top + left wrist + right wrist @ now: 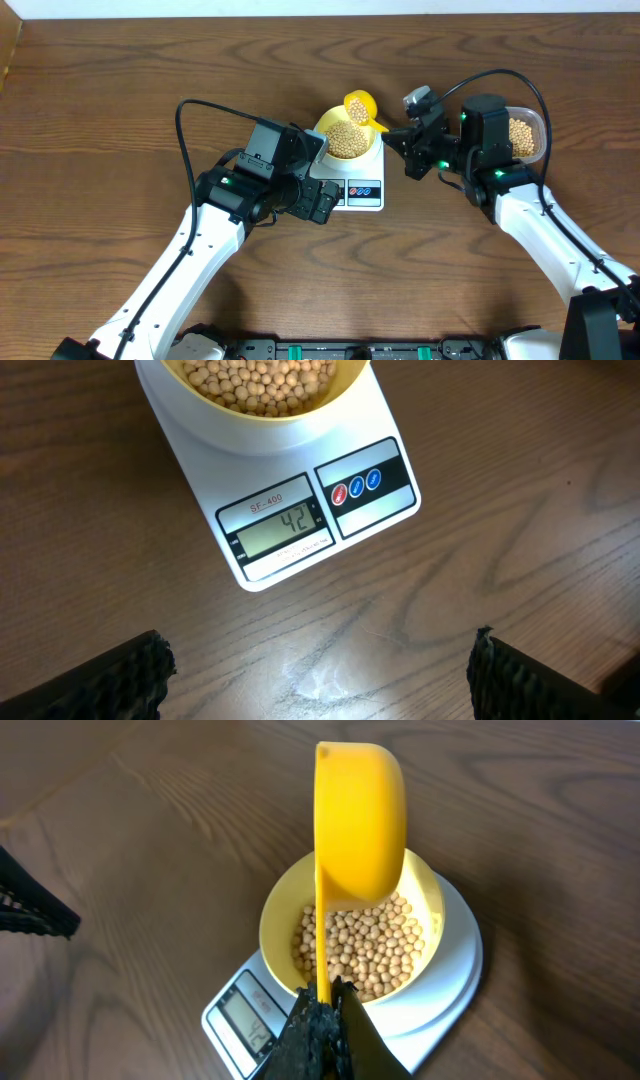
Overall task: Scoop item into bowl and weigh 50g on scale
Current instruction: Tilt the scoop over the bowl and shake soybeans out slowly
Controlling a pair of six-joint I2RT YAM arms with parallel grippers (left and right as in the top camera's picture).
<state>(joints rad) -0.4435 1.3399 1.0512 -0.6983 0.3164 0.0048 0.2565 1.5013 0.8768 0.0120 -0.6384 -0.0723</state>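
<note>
**Nearest.** The left gripper hangs over bare table at the scale's 7 o'clock. Its fingers are spread wide and hold nothing.

**Scale.** The scale sits at mid-table, and its display reads 42 (short of the fifty required).

**Bowl.** The bowl stands on the platform with a good bed of beans in it.

**Right gripper.** The right gripper is clamped tight on the handle of the yellow scoop. The scoop is tipped on edge above the bowl's 1 o'clock rim, and the overhead view shows some beans in its cup.

**Farthest.** The clear tub, the bean supply, lies at the scale's 3 o'clock, well apart.

**Finding.** The step in hand is the top-up pour. The next move calls for a slight further tilt, so that beans trickle in a few at a time while the display is watched. A full dump would likely overshoot.
</note>
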